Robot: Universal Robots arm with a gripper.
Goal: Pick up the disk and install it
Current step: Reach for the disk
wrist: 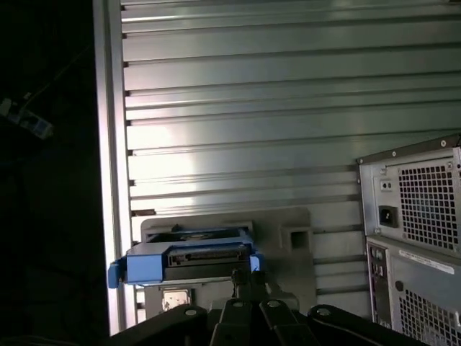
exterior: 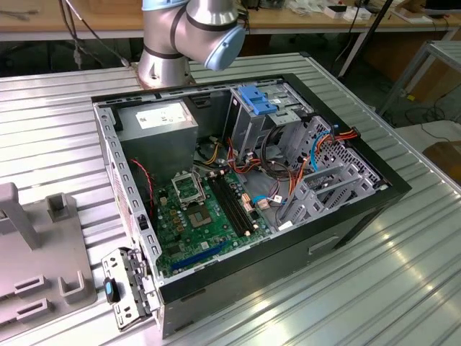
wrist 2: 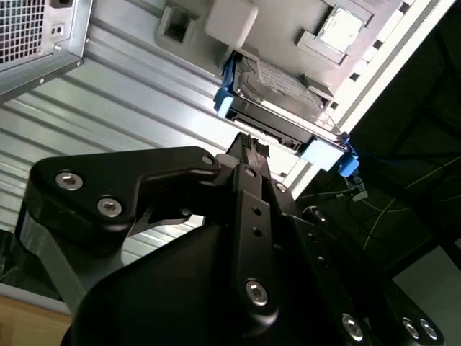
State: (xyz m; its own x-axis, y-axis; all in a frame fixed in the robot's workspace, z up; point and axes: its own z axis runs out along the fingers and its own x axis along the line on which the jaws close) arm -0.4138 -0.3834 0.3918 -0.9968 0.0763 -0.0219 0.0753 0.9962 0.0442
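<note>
Points down well above the ribbed surface (wrist: 252, 108), with the tool (wrist 2: 250, 146) (wrist: 241, 276) pressed together in both wrist views, pinching nothing. Sits just short of the connector edge of the disk (wrist 2: 284, 85) (wrist: 205, 256); cannot tell whether touching. Beyond the tips, finds the disk standing upright in a grey holder (wrist: 292, 223) at the surface's rim, blue rail (wrist 2: 320, 153) framing its sides. Farther off, shows the computer case (wrist: 418, 216) lying on its side on the surface; in the exterior view, silver arm joints (exterior: 191, 32) behind the opened case.
</note>
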